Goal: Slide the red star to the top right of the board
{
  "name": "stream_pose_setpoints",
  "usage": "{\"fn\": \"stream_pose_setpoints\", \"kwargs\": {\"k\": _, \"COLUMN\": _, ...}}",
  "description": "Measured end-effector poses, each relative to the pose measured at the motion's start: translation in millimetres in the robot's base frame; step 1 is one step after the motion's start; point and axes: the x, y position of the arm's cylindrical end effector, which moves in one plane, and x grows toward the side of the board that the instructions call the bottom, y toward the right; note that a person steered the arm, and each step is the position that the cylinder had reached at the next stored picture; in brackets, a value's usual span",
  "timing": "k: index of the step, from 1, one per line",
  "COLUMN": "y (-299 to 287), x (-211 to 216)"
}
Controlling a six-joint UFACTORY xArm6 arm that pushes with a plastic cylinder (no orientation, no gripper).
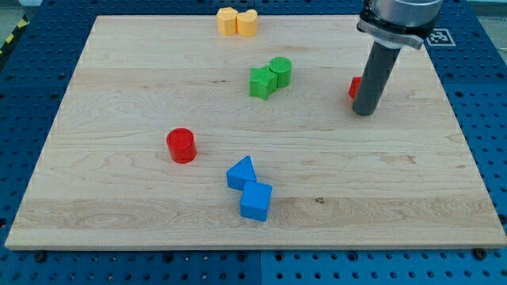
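The red star (354,87) lies at the view's right, upper half of the wooden board (119,95); only a small red edge shows, the rest is hidden behind my rod. My tip (364,112) rests on the board directly against the star, on its lower right side. The rod rises toward the view's top right corner.
Two yellow blocks (237,21) sit at the board's top edge, centre. A green star (261,82) touches a green cylinder (280,71) near the middle. A red cylinder (181,146) stands left of centre. A blue triangle (242,172) and blue cube (257,200) sit at the bottom centre.
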Motion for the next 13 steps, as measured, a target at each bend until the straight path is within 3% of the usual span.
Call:
{"fn": "stream_pose_setpoints", "kwargs": {"k": 5, "y": 77.5, "x": -144.3}}
{"fn": "stream_pose_setpoints", "kwargs": {"k": 8, "y": 76.3, "x": -102.8}}
{"fn": "stream_pose_setpoints", "kwargs": {"k": 11, "y": 12.7, "x": -123.1}}
{"fn": "stream_pose_setpoints", "kwargs": {"k": 13, "y": 22.4, "x": -135.7}}
